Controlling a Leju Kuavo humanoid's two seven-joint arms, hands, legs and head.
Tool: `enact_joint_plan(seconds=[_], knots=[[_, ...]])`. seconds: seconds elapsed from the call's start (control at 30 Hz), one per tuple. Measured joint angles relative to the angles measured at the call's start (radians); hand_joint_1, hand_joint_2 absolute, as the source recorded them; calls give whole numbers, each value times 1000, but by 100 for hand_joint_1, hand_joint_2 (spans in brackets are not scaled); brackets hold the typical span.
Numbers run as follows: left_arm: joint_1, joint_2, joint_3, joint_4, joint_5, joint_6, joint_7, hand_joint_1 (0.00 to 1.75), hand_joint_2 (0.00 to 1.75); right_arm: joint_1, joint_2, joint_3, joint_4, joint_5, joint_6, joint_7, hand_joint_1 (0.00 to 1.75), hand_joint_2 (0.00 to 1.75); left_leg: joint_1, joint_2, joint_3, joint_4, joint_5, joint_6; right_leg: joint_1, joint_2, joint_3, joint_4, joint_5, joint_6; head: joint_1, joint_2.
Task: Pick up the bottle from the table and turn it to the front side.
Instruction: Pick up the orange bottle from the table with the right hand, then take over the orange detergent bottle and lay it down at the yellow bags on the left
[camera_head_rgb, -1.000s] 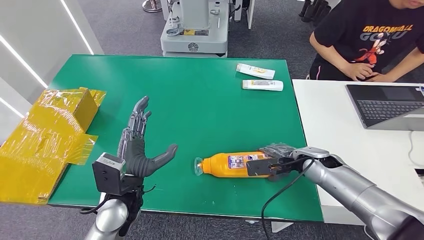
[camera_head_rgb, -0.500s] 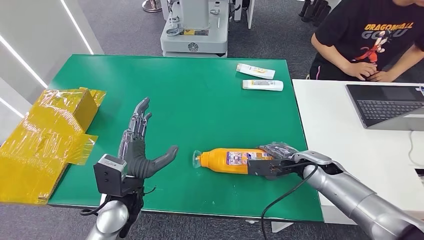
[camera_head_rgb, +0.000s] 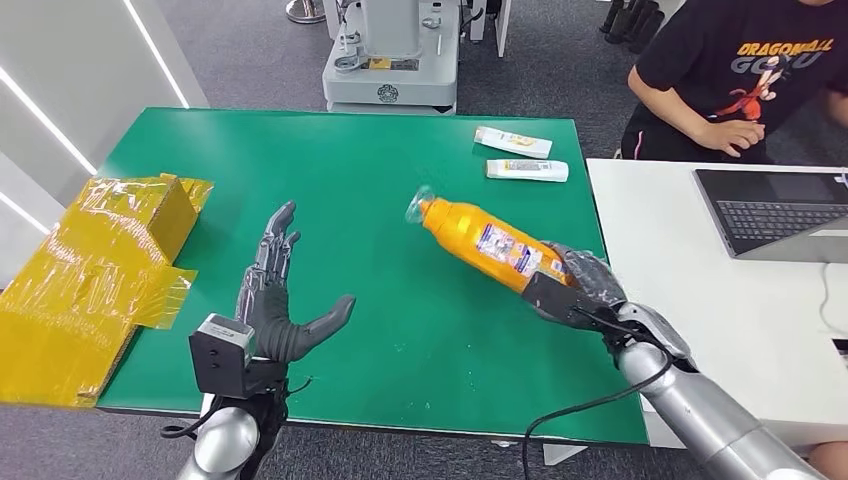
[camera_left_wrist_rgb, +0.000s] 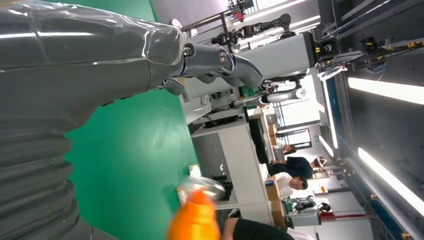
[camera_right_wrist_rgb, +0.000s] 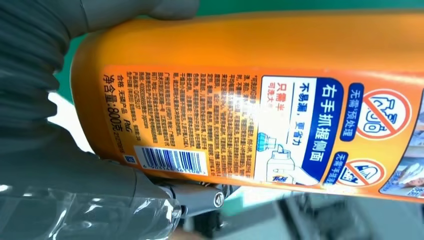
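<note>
Table: green table (camera_head_rgb: 400, 220) is seen from above, with a white desk (camera_head_rgb: 660, 260) beside it on the right.
Bottle: orange bottle (camera_head_rgb: 490, 245) is held up off the table, tilted, with its clear cap end pointing up and away from the robot. A label with a bar code is seen on it in the right wrist view (camera_right_wrist_rgb: 240, 105).
Right hand: right hand (camera_head_rgb: 578, 285) is wrapped around the bottom end of the bottle, fingers closed on it.
Left hand: left hand (camera_head_rgb: 275, 300) is held above the table's near edge, fingers spread wide, nothing held.
Other things: yellow wrapped box (camera_head_rgb: 95, 265) is seen at the left edge; two small white packs (camera_head_rgb: 520, 155) are lying at the far side; a person (camera_head_rgb: 740, 80) is seated by a laptop (camera_head_rgb: 775, 210).
</note>
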Motion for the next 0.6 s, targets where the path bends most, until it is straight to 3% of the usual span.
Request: enact_joint_plan(seconds=[0.17,0.43,0.6], knots=[[-11,1,0,0,10,15,-6,0,175,65,6,-109,-55,-18,-54,-17,175,175,0,1,0,0,0,0,0,1,0,0,0,0,0,0],[-14,1,0,0,13,18,-6,0,175,98,13,-159,-86,-23,-67,-26,175,175,0,0,0,0,0,0,0,1,0,0,0,0,0,0],[-27,5,0,2,21,24,-16,0,175,138,41,-205,-119,-70,-161,-102,175,175,0,0,-1,0,0,0,0,0,-1,0,0,0,0,0]])
